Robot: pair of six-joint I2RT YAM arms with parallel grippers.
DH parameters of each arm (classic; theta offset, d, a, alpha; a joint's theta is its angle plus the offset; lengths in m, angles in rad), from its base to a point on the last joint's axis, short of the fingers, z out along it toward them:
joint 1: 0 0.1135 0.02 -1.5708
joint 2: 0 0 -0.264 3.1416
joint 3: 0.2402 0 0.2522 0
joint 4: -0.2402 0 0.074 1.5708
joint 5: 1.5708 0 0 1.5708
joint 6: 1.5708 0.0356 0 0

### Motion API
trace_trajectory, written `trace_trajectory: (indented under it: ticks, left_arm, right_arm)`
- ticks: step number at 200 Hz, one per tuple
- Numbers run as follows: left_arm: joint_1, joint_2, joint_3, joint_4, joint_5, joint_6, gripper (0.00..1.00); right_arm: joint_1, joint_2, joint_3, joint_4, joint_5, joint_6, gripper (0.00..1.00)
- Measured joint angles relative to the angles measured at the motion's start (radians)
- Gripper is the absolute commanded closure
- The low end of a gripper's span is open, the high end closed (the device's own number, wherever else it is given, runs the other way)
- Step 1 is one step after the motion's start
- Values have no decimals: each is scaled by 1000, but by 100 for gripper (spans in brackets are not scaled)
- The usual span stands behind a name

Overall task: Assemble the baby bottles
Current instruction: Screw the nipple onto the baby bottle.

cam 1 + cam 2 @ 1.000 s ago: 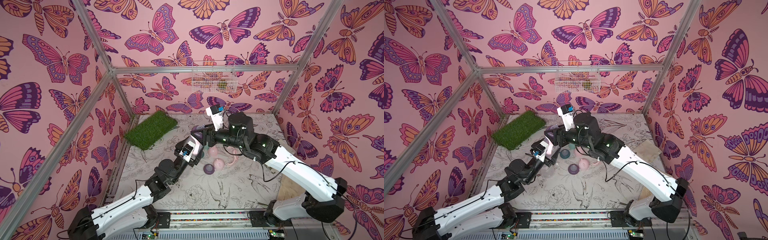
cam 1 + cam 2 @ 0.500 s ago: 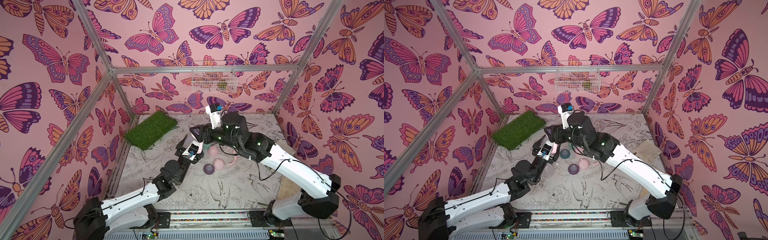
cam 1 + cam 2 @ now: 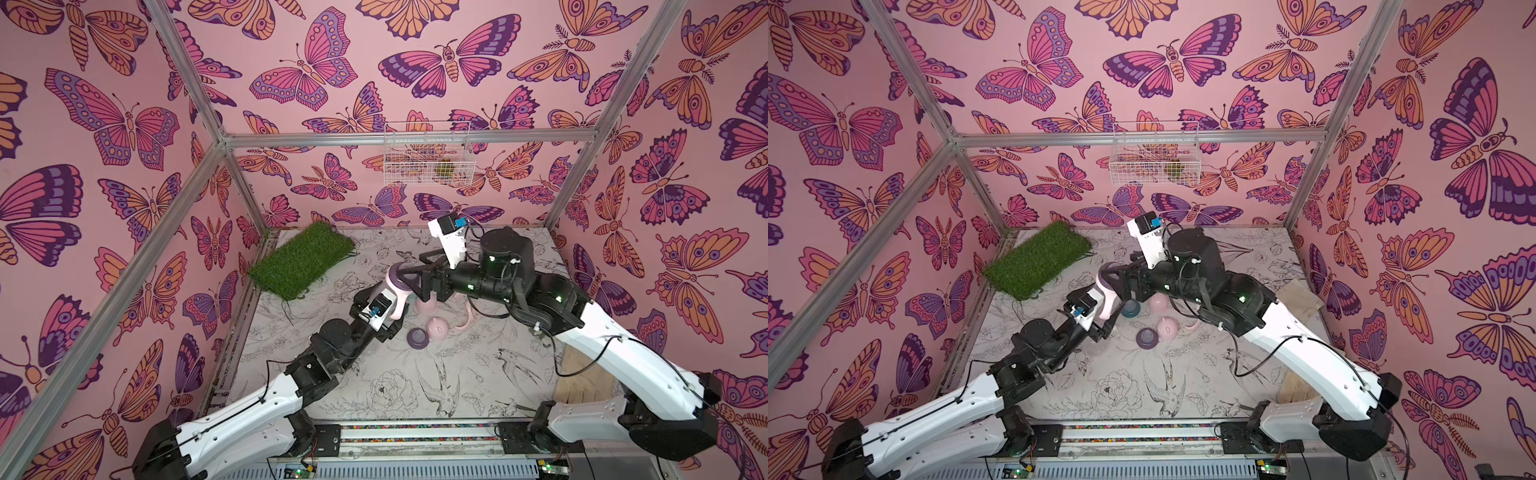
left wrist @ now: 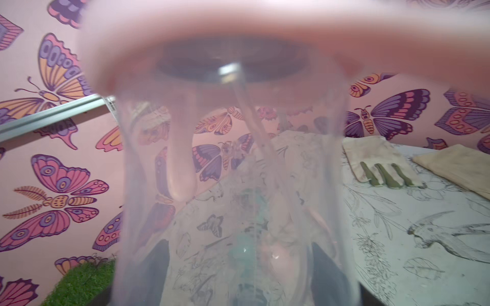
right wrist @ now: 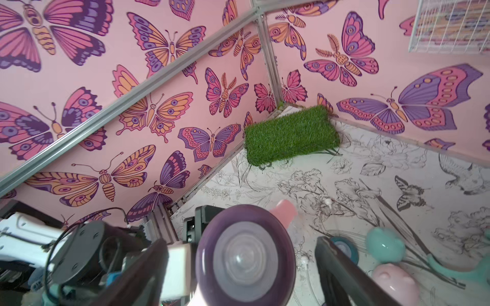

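Observation:
My left gripper [image 3: 395, 318] is shut on a clear baby bottle [image 4: 238, 159], held tilted above the table. The bottle carries a pink two-handled ring [image 3: 394, 291] and a purple nipple collar [image 5: 245, 254] on its neck. My right gripper [image 5: 244, 265] stands open around that collar, with a gap on each side of it. In both top views its fingers [image 3: 1115, 270] flank the bottle's top. Loose parts lie on the table below: a purple collar [image 3: 417, 337], pink caps [image 3: 436, 328], a teal collar [image 5: 343, 247], a teal cap [image 5: 385, 245] and a teal handled ring [image 5: 450, 270].
A green grass mat [image 3: 303, 259] lies at the back left corner. A white wire basket [image 3: 428, 158] hangs on the back wall. A beige work glove and a beige cloth lie along the right side of the table. Metal frame posts stand at the corners.
My right gripper's jaws have spread apart and let go of the purple collar. My right arm shifted slightly right, while the left gripper still holds the bottle.

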State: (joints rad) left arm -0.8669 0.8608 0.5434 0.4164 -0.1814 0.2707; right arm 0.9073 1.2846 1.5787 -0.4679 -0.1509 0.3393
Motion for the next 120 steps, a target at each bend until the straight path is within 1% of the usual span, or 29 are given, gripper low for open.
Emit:
trace_trajectory:
  ticks: [14, 37, 79, 120]
  left_arm:
    - [13, -2, 1, -23, 54, -33, 100]
    - [29, -2, 2, -38, 138, -80, 100]
    - [64, -2, 11, -34, 283, -164, 100]
    - [90, -2, 11, 4, 380, -227, 100]
  right_arm:
    - [-2, -16, 0, 4, -41, -29, 3]
    - [-2, -25, -11, 9, -82, -64, 3]
    - [-2, -25, -68, 8, -97, -102, 3]
    - [-2, -25, -108, 16, -116, -111, 6]
